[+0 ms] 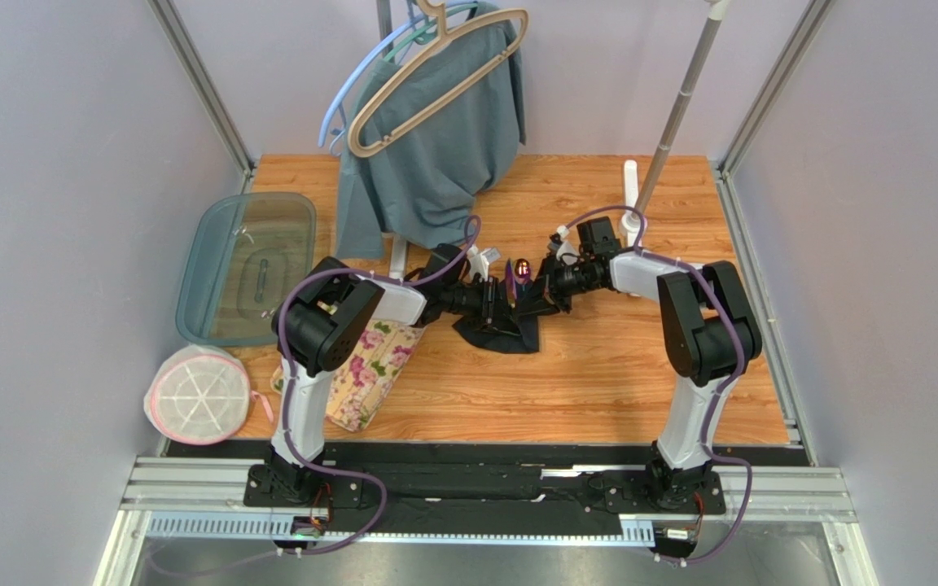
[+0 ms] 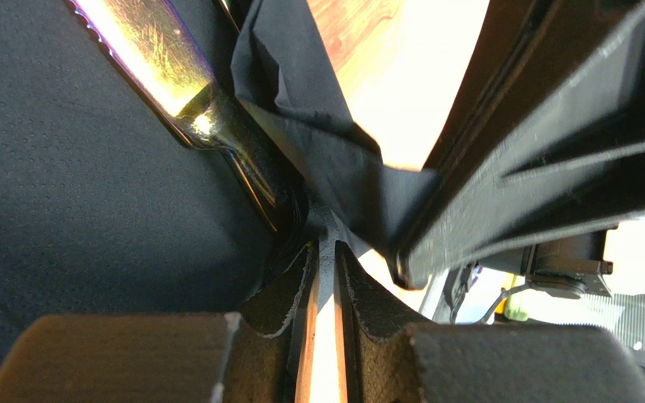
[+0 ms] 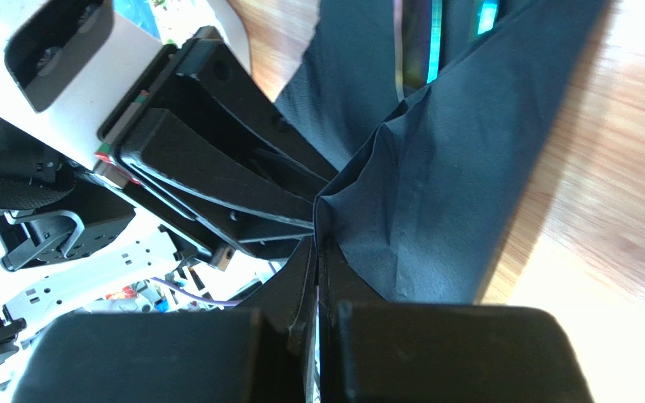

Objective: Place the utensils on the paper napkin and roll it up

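The right gripper (image 3: 317,245) is closed on a napkin (image 3: 435,185) fold at its tips. The left gripper (image 2: 324,243) pinches the same sheet, a utensil (image 2: 153,54) lying just ahead to its left.

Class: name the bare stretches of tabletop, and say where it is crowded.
Bare wood lies between the paper napkin and the near edge, and at the back between the garment and the white post. Crowded: the centre, where left claw and right claw meet.
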